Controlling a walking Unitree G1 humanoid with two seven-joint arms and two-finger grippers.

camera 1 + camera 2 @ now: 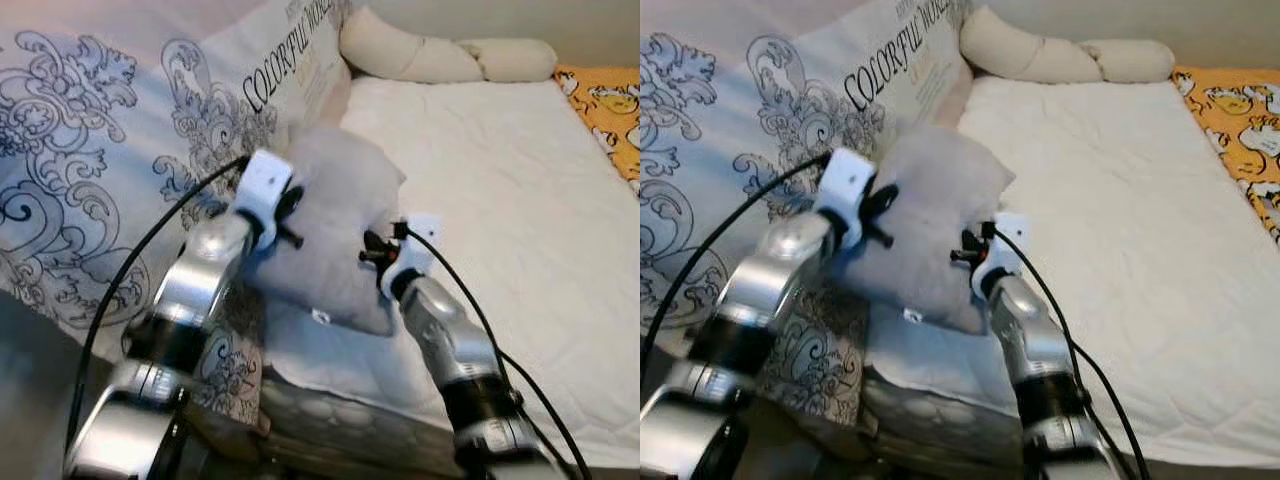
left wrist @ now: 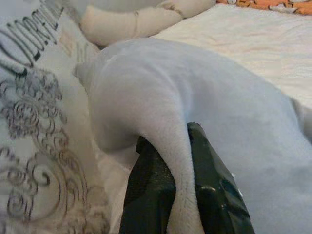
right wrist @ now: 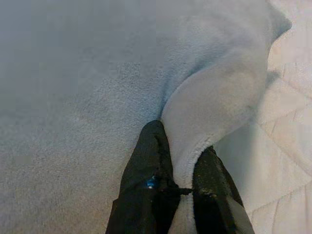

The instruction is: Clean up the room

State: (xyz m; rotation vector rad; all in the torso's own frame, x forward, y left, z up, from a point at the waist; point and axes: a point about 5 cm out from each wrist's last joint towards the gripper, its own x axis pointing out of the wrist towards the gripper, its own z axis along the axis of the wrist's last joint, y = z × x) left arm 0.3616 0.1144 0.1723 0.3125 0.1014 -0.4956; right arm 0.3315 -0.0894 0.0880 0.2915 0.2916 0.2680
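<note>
Bed (image 1: 520,200) w/ white quilt, big patterned duvet (image 1: 90,150) piled on its left. Grey pillow (image 1: 335,210) sits between them, held both sides: left gripper (image 2: 181,195) & right gripper (image 3: 181,183) each pinched shut on an edge fold. Thin plush fold, imo could slip out if they pull unevenly.

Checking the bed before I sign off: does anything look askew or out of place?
The soft grey fleece pillow sits crooked near the mattress edge, pinched by the left gripper and right gripper. The patterned duvet lies bunched.
</note>
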